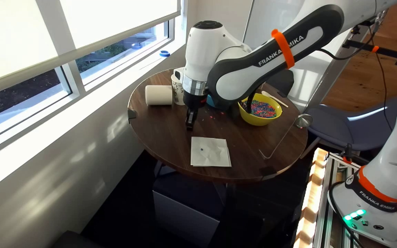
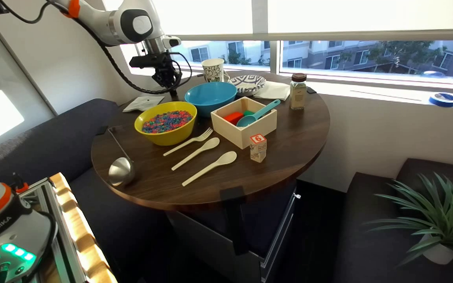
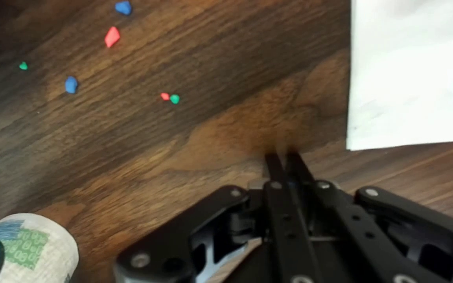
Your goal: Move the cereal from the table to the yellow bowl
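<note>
In an exterior view, the yellow bowl stands toward the right edge of the round wooden table, holding a heap of multicoloured bits. A blue bowl shows only as a sliver. Toward the window-side edge stands a leaf-patterned cup, a cream cylinder lying just beside it. Near the closest edge I see a white napkin with one dark crumb of cereal on it. Just beyond, the gripper points down over bare wood.

In an exterior view, I can look into the yellow bowl: its bits, pink, blue and green, lie below the rim. The blue bowl is right behind it. A wooden box holds red and green pieces and a teal scoop, handle over the side. A spice jar, brown lid on, stands near the right edge; a blue-patterned plate sits by the window-side edge.

In the wrist view, more cereal is scattered on the tabletop, blue, red and green, and one blue piece rests on the napkin. The fingertips are drawn together, leaving a thin line between; I make out nothing held there.
</note>
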Action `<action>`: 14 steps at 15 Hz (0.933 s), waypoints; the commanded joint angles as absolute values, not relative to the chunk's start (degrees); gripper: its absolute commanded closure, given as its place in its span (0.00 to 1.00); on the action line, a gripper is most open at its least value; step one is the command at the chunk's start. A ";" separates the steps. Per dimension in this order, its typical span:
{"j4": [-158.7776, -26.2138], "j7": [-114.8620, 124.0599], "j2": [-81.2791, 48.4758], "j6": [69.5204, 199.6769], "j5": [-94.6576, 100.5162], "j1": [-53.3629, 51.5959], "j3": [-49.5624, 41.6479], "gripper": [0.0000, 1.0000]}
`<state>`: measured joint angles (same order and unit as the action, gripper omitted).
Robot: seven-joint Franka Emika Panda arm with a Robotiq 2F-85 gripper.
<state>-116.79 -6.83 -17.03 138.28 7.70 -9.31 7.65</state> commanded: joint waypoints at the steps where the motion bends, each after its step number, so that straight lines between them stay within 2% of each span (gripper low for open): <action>1: -116.42 -5.00 -18.08 139.71 9.45 -9.83 7.17 1.00; 6: -115.94 -3.07 -15.59 136.79 11.89 -10.62 6.58 1.00; 14: -118.91 4.44 -2.47 116.27 16.45 -9.75 6.10 1.00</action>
<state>-115.63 -0.70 -8.49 122.32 12.28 -9.61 6.91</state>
